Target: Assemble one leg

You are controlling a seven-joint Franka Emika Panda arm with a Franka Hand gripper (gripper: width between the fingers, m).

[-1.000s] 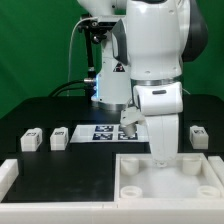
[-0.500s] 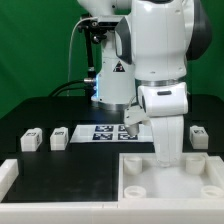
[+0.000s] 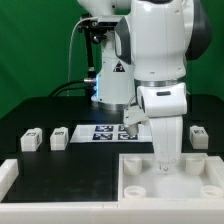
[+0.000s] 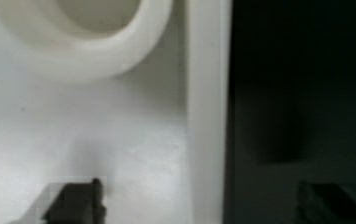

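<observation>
- A large white tray part [image 3: 195,172] with a round recess [image 4: 104,30] lies at the front of the black table [image 3: 30,115].
- The arm's bulky white body hides part of the marker board [image 3: 98,131] behind it.
- The gripper [image 3: 164,163] hangs low over the tray part, its fingers [image 4: 72,200] spread apart with nothing between them, straddling the tray's edge.
- The leg [image 3: 197,136] stands on the table at the exterior view's right, beyond the tray part and apart from the gripper. It is a small white block with a dark tag.
- A second leg [image 3: 59,138] and third leg [image 3: 31,140] stand at the exterior view's left.
</observation>
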